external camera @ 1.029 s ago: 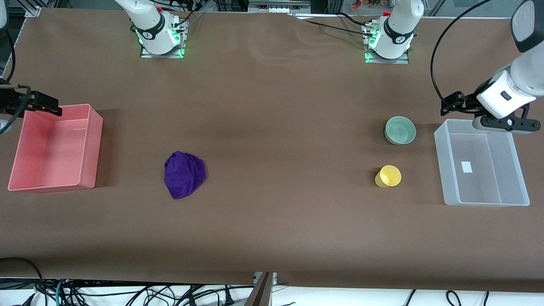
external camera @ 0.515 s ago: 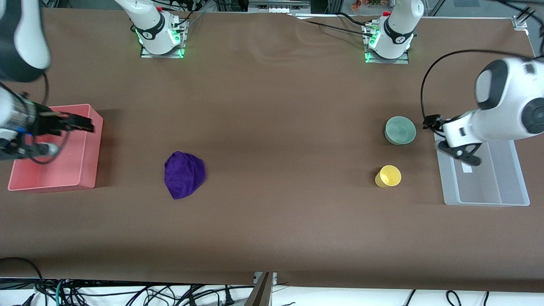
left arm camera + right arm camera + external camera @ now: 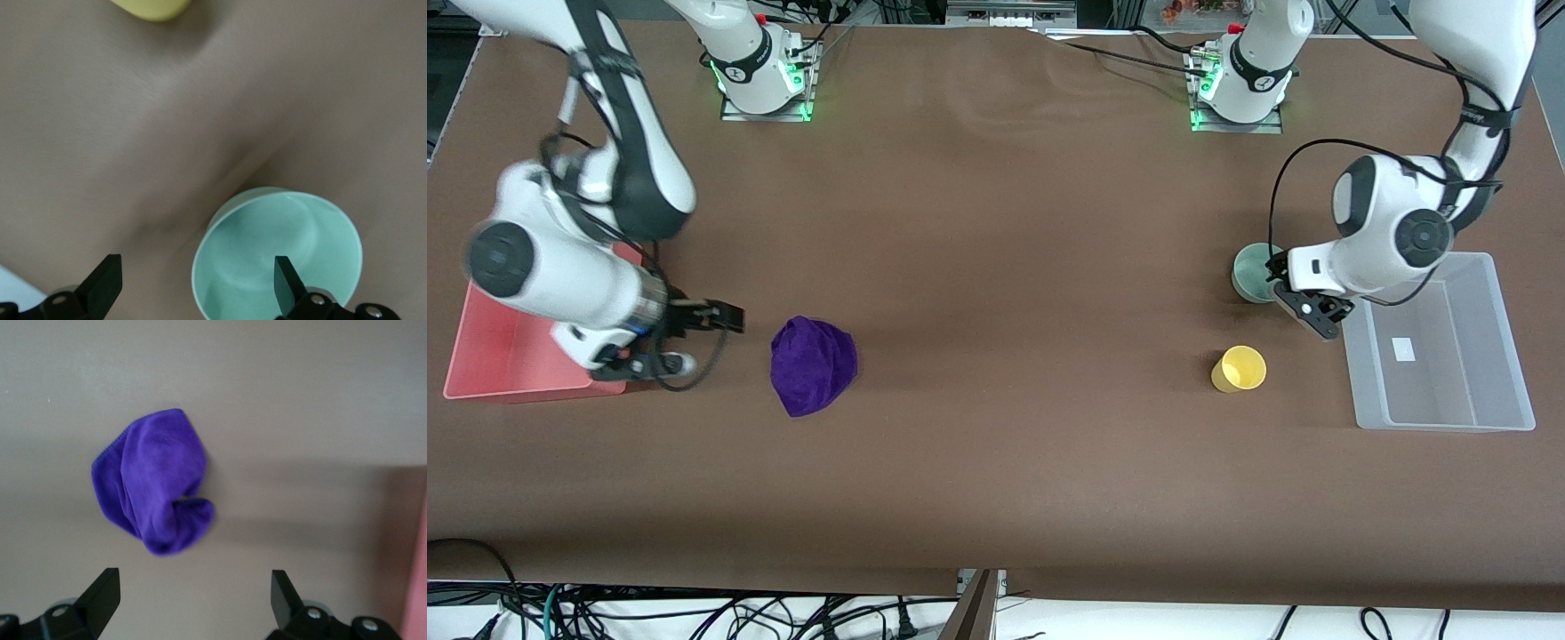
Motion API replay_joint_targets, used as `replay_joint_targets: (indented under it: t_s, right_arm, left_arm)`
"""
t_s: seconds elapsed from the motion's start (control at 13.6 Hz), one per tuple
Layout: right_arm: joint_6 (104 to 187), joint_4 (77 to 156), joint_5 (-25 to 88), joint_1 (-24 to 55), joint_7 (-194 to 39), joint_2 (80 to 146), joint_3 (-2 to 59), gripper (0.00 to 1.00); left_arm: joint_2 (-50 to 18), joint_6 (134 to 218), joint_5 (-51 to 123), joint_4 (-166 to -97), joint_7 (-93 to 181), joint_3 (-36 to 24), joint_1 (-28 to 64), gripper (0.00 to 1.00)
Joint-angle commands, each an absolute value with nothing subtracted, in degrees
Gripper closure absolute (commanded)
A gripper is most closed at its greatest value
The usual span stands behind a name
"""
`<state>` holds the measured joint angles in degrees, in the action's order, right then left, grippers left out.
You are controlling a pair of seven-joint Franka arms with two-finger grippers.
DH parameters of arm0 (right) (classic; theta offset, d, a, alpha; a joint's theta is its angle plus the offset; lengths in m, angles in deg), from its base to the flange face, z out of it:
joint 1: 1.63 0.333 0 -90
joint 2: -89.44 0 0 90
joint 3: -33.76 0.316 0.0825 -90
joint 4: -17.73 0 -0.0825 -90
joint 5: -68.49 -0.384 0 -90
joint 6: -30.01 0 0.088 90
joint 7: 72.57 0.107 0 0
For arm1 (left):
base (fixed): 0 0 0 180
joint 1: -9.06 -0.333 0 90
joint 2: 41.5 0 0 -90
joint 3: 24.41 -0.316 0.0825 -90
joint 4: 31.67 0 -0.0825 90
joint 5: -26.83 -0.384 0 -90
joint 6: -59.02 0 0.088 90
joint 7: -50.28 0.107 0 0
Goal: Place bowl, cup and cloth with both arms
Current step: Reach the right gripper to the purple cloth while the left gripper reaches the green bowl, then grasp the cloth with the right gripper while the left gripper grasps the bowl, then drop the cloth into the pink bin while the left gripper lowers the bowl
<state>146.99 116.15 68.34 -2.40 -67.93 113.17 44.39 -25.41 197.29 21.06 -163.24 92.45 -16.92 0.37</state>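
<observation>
Front view, nearest first: yellow cup upright on the table, toward the left arm's end. Purple cloth crumpled, well apart toward the right arm's end. Right gripper over bare table between cloth and pink bin, fingers spread wide. Farther back, mint bowl beside the clear bin. Left gripper over the bowl, fingers apart, one above its hollow.

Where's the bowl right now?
The bowl sits on the table toward the left arm's end, beside the clear bin and farther from the front camera than the cup. The open left gripper hovers at its rim.
</observation>
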Motion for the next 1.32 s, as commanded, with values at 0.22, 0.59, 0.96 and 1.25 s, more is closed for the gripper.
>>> replay_joint_targets:
  t_s: [0.22, 0.59, 0.96, 1.25]
  right_arm:
    - [165.68, 123.09, 68.05, 0.92, -63.87, 120.37, 44.66, 0.00]
    - [172.75, 127.86, 68.58, 1.36, -64.66, 121.96, 44.66, 1.00]
    - [167.16, 124.01, 68.58, 0.75, -65.80, 118.55, 44.58, 1.00]
    - [137.23, 106.29, 68.58, -0.31, -72.98, 116.08, 41.60, 1.00]
  left_arm:
    - [-22.42, 200.53, 18.83, -163.24, 99.06, -16.59, -0.43, 1.00]
    - [-24.52, 199.56, 18.83, -162.19, 100.56, -16.59, -0.43, 1.00]
    - [-26.82, 173.97, 18.92, -143.61, 103.54, -16.42, -0.17, 1.00]
    - [-23.92, 164.05, 18.83, -130.56, 106.00, -17.38, -3.05, 1.00]
